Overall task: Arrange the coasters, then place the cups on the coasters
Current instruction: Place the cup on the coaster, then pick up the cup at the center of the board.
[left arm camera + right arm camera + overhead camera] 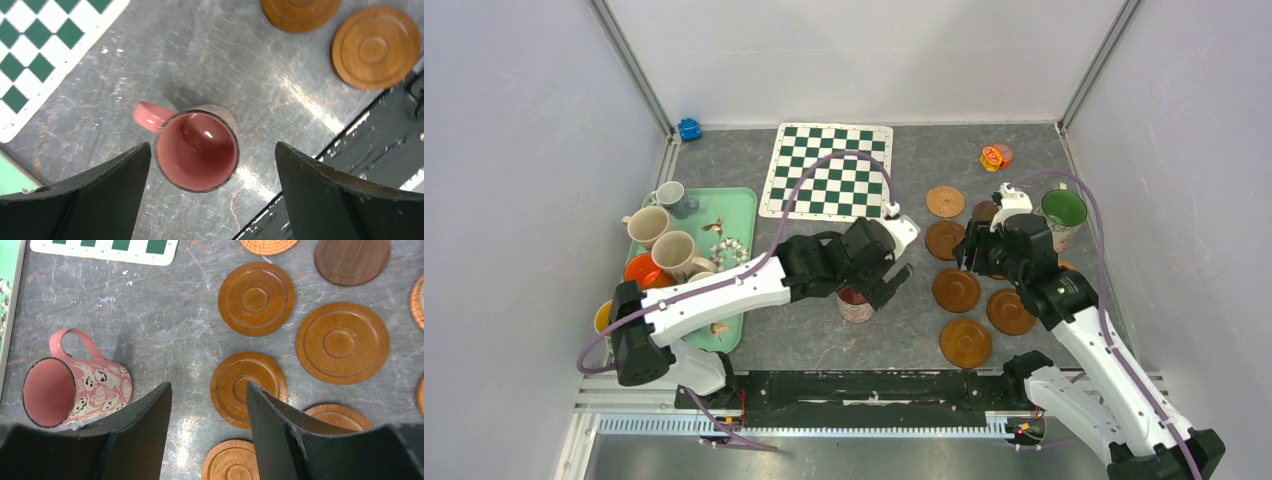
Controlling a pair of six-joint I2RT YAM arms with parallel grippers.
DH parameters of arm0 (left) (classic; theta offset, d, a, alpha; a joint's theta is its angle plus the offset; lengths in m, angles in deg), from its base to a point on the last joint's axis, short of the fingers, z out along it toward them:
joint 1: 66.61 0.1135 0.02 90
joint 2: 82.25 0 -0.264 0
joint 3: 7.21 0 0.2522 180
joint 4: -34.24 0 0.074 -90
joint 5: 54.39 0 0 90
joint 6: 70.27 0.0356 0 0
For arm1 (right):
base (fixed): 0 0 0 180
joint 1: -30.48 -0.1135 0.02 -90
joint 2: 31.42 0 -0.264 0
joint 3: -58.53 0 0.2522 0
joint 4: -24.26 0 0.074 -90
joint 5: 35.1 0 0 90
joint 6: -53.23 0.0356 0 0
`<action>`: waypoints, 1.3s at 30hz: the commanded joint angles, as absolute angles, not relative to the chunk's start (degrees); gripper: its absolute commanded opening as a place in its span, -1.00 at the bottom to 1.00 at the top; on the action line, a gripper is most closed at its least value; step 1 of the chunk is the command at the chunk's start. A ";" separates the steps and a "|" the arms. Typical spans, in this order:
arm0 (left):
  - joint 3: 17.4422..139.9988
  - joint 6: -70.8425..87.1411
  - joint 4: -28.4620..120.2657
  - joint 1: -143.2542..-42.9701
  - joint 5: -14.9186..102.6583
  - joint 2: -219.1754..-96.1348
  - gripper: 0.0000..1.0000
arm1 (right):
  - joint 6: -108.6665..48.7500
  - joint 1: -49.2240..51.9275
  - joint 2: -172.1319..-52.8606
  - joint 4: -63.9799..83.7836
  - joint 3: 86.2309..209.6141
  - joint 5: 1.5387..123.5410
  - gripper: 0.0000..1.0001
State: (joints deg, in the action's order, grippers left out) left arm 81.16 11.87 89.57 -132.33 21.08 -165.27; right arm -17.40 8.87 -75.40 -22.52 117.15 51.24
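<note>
A pink patterned cup [197, 150] [75, 390] stands upright on the bare grey table, left of the coasters. My left gripper [212, 147] [882, 287] hangs over it, open wide, with a finger on each side and clear of its rim. Several brown wooden coasters [256, 298] [956, 290] lie spread at centre right, with a woven one [945, 201] behind them. My right gripper [207, 386] [976, 255] hovers open and empty above a brown coaster [248, 388]. A green-lined cup [1063, 212] stands far right. More cups [648, 226] sit on the tray.
The mint-green tray [734, 205] lies at the left. A green-and-white chequered mat [829, 170] is at the back centre, an orange-yellow toy [996, 157] at the back right and a small blue object [689, 129] in the back left corner. White walls enclose the table.
</note>
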 commanded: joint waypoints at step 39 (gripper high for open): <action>54.30 10.41 88.43 -99.49 26.55 -127.76 0.99 | -7.42 -27.79 -119.78 -22.14 141.79 39.30 0.08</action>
